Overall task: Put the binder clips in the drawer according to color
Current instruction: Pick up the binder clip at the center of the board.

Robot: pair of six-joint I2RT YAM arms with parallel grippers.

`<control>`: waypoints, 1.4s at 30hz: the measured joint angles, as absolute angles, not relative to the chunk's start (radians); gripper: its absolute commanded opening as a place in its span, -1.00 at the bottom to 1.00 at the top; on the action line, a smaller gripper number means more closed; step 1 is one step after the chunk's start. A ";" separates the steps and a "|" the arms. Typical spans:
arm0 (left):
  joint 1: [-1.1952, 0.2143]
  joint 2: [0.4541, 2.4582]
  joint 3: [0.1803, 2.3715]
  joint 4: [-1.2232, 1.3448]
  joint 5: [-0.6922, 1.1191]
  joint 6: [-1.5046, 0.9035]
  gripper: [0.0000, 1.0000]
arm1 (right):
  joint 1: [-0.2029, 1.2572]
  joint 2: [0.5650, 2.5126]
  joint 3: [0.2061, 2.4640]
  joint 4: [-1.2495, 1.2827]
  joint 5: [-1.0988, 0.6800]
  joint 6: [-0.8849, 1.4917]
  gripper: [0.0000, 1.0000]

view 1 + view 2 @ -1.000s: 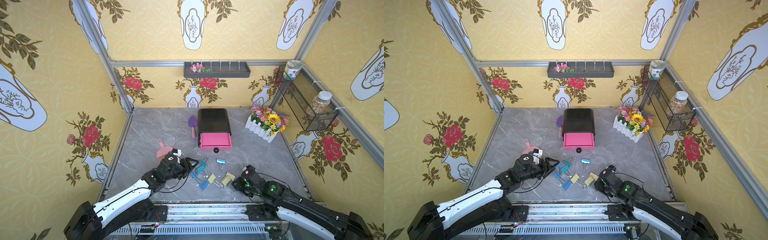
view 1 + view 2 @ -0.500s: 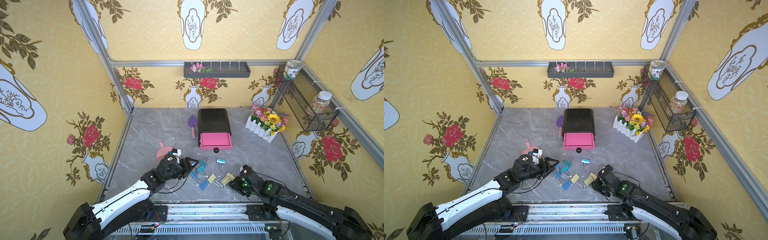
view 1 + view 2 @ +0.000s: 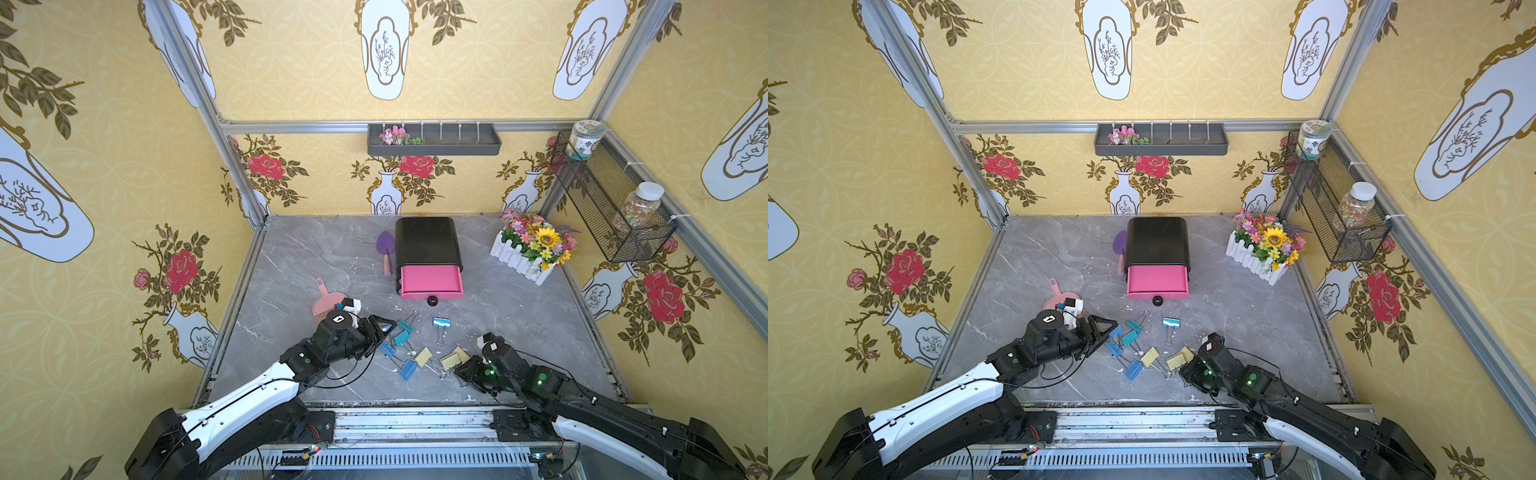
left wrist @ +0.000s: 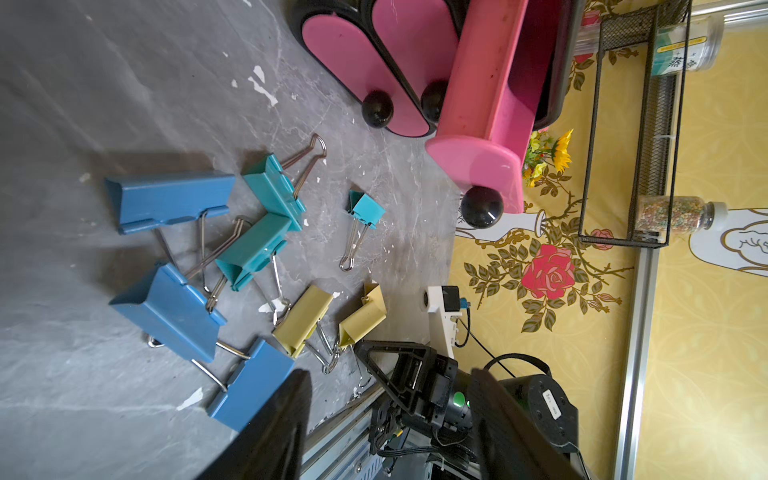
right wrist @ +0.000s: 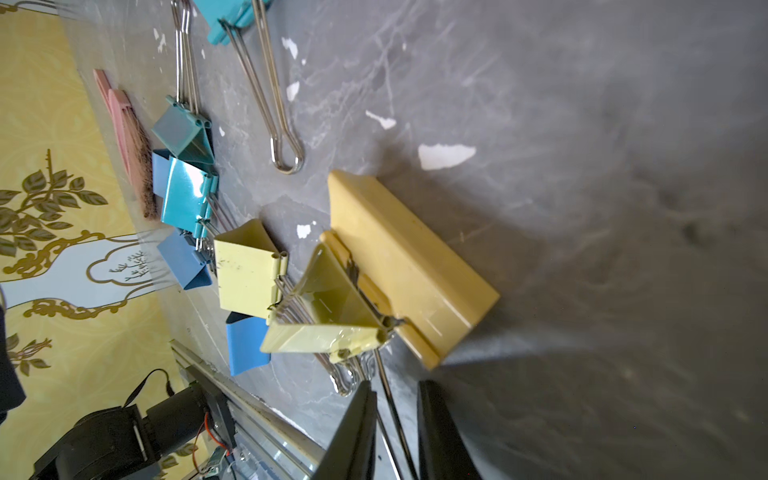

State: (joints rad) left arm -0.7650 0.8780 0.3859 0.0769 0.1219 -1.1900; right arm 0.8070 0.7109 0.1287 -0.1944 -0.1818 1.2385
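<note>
right hand (image 5: 395, 388) astride clip handle (image 5: 381, 374), drawer (image 3: 431, 280) open

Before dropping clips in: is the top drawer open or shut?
Open. The top drawer is pulled out from the black cabinet; the two lower drawers sit flush.

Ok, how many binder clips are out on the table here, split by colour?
blue binder clips: 3
teal binder clips: 3 (one is smaller and lighter)
pale yellow binder clips: 3
Total: 9
</note>
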 measured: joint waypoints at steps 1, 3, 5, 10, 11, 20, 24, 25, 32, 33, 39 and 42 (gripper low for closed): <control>-0.765 0.877 0.385 0.077 0.121 -1.190 0.31 | 0.807 0.718 0.123 -0.176 -0.186 1.251 -0.61; -0.765 0.876 0.385 0.077 0.119 -1.190 0.31 | 0.807 0.738 0.118 -0.146 -0.196 1.256 -0.68; -0.765 0.875 0.385 0.077 0.119 -1.199 0.31 | 0.807 0.758 0.114 -0.116 -0.207 1.258 -0.75; -0.765 0.869 0.384 0.077 0.119 -1.201 0.32 | 0.807 0.785 0.111 -0.051 -0.220 1.279 -0.88; -0.765 0.868 0.384 0.076 0.119 -1.201 0.31 | 0.807 0.785 0.111 -0.045 -0.221 1.282 -0.90; -0.765 0.866 0.381 0.074 0.118 -1.201 0.31 | 0.806 0.705 0.102 -0.030 -0.232 1.335 -1.00; -0.765 0.869 0.382 0.074 0.118 -1.201 0.32 | 0.805 0.682 0.112 -0.032 -0.233 1.357 -1.00; -0.765 0.871 0.384 0.073 0.118 -1.201 0.32 | 0.804 0.679 0.125 -0.039 -0.233 1.357 -1.00; -0.764 0.894 0.442 0.073 0.108 -1.195 0.32 | 0.785 0.658 0.279 -0.155 -0.233 1.327 -1.00; -0.764 0.898 0.457 0.073 0.108 -1.191 0.33 | 0.780 0.654 0.309 -0.182 -0.232 1.314 -1.00; -0.753 0.933 0.574 0.068 0.099 -1.150 0.34 | 0.759 0.628 0.487 -0.366 -0.230 1.239 -1.00; -0.733 0.949 0.620 0.059 0.101 -1.132 0.34 | 0.751 0.627 0.562 -0.449 -0.227 1.207 -1.00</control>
